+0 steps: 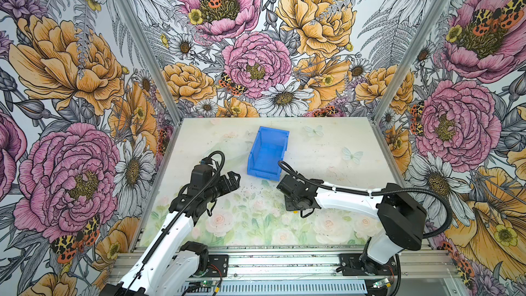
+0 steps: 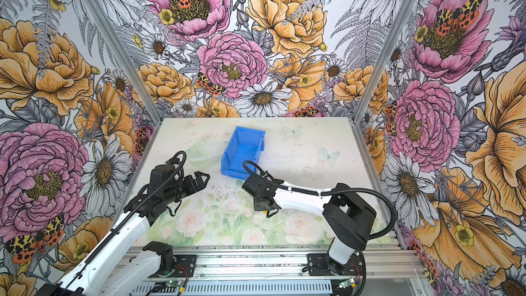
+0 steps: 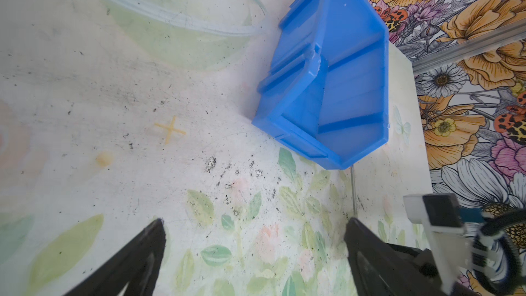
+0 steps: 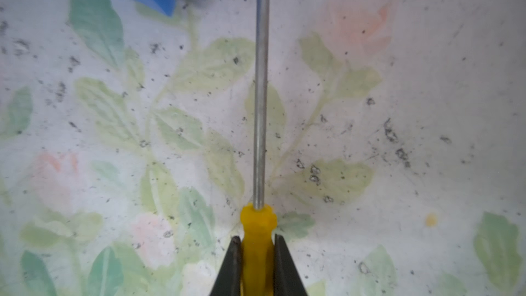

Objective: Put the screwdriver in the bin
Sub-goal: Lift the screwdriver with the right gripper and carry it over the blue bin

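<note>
In both top views the bin (image 1: 267, 152) (image 2: 242, 149) stands on the table (image 1: 327, 149), the left gripper (image 1: 233, 180) near it. Left wrist: those jaws are spread wide. Right wrist: the right gripper (image 4: 257, 242) pinches the screwdriver (image 4: 260, 138) by its yellow handle (shaft toward the bin's corner).

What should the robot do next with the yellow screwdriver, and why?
Probably lift it straight up a little. The right gripper is shut on the handle of the screwdriver, low over the table, and the empty bin just ahead has walls it must clear.
</note>
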